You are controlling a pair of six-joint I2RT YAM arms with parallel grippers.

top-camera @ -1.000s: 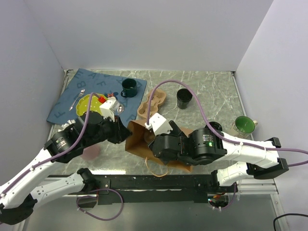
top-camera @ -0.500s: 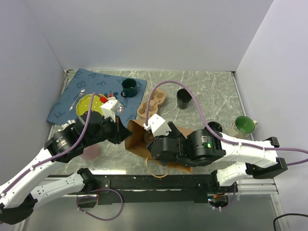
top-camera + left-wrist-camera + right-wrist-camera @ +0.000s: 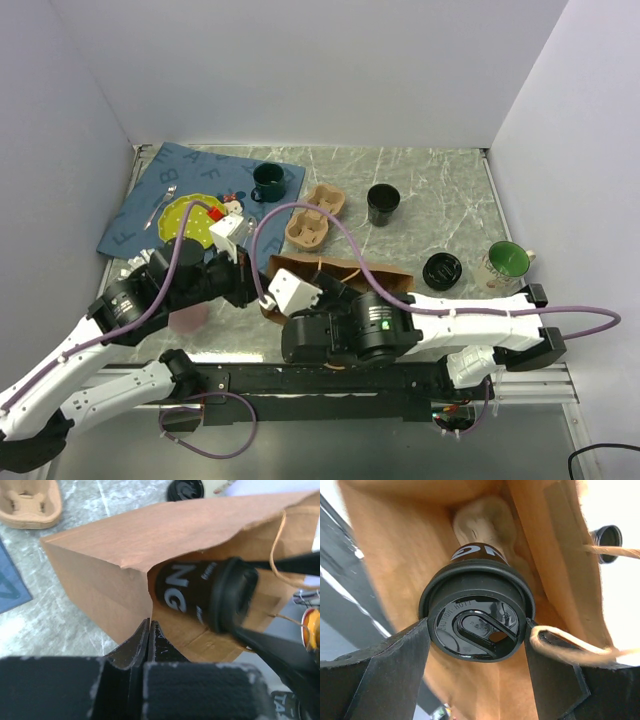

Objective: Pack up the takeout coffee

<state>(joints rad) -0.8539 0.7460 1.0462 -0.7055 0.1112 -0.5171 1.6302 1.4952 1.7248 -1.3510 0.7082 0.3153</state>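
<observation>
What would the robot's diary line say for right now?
left gripper: shut on paper bag edge | right gripper: shut on takeout coffee lid | coffee: partly inside bag, not yet released

The right pincer (image 3: 476,628) holds the lidded takeout coffee (image 3: 476,612) inside the brown bag (image 3: 390,565).

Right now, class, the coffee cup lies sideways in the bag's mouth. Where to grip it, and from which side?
Grip the lid at its rim, from the bag's open end, as the right gripper does: the cup's body points inward, the lid faces out.
</observation>
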